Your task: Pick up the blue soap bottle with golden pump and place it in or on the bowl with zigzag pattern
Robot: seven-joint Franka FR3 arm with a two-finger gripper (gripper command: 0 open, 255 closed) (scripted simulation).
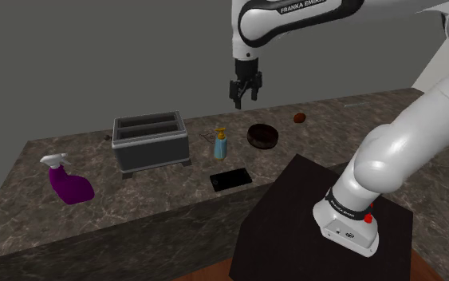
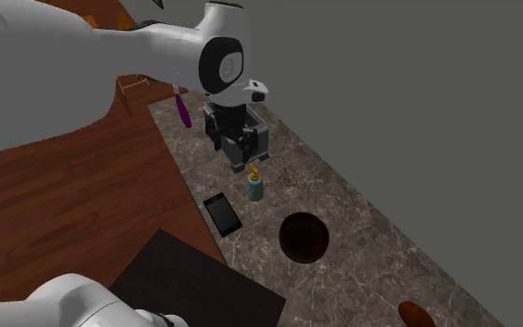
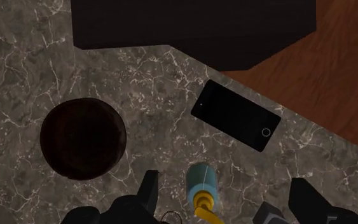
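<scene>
In the wrist view, we find the golden pump [image 3: 204, 205] of the soap bottle [image 3: 203, 183] cut off at the picture's edge. We cannot resolve any pattern on the dark bowl [image 1: 262, 136]. The arm [image 2: 148, 51] hides part of the toaster [image 2: 261, 135] (second exterior view). The small brown object [image 1: 299, 118] is too small to identify.

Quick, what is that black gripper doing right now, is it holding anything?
Gripper: open and holding nothing. It hangs above the blue soap bottle without touching it.
</scene>
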